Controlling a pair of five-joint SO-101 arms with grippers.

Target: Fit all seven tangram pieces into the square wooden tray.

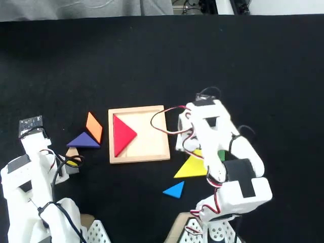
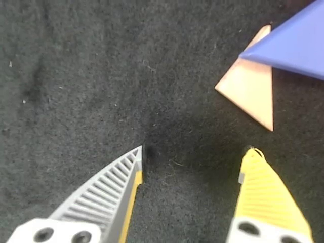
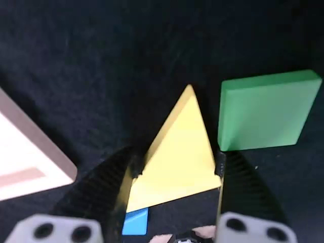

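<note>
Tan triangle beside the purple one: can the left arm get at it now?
Probably yes: the left gripper hangs open close to the tan triangle, bare cloth between them. The purple triangle covers one corner, though.

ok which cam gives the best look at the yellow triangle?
Right wrist view: the yellow triangle sits nearly whole inside the right gripper, beside the green square. High view shows part of it, the right arm covering the rest. Left wrist view faces the purple triangle and tan triangle.
</note>
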